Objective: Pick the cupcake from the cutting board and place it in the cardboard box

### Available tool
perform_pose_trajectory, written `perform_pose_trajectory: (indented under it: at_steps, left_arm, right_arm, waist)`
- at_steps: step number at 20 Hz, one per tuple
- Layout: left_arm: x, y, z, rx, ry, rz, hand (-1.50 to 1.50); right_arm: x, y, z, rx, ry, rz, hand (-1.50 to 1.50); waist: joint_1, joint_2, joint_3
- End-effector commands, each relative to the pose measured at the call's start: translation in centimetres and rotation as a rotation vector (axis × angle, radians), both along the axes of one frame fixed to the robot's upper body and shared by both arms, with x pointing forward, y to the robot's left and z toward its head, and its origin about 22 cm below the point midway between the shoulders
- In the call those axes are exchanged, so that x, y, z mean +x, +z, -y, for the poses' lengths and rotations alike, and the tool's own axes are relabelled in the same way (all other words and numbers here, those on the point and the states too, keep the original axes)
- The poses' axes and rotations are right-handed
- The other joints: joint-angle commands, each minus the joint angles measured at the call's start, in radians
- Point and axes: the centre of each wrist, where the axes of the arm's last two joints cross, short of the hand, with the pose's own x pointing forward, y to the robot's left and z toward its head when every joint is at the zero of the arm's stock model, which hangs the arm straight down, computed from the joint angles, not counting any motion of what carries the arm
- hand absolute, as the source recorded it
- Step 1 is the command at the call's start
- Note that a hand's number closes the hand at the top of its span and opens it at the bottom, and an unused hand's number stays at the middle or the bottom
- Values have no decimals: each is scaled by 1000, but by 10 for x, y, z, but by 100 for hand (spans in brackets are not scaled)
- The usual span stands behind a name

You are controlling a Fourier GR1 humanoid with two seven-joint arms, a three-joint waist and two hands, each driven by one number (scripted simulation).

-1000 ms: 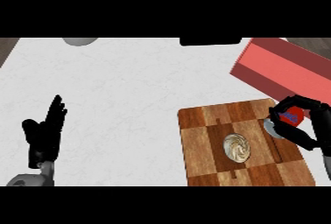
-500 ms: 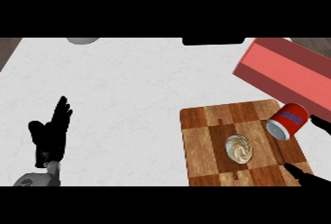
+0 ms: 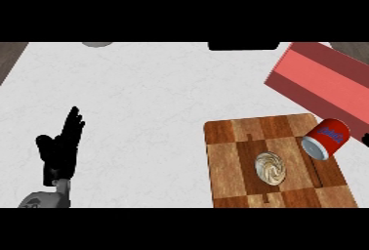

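A pale swirled cupcake sits near the middle of the wooden cutting board at the lower right. The red cardboard box lies at the upper right, beyond the board's far corner. My left hand rests open at the lower left, fingers pointing up, far from the board. Only a fingertip of my right hand shows in the head view, at the right edge.
A red can with a blue label lies tilted at the board's right edge, below the box. A dark object and a grey round thing sit at the counter's far edge.
My right hand, which was curled round the red can a second ago, has let it go and drawn back almost out of view at the right edge. The can stays by the board's edge.
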Motion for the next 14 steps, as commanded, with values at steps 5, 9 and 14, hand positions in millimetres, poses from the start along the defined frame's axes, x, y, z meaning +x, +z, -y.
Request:
perform_pose_trajectory:
  at_steps: [5, 9, 14]
  left_arm:
    - [8, -1, -5, -6, -28, -4, 0]
    - [15, 10, 2, -5, -24, 1, 0]
    - [4, -15, -9, 0, -20, 5, 0]
  right_arm:
    - [10, 31, -38, -99, -19, -185, -150]
    - [14, 31, -57, -151, -59, -275, -150]
    - [30, 8, -70, -153, -67, -383, -150]
  waist:
    - [25, 6, 1]
    - [32, 5, 1]
    - [23, 4, 2]
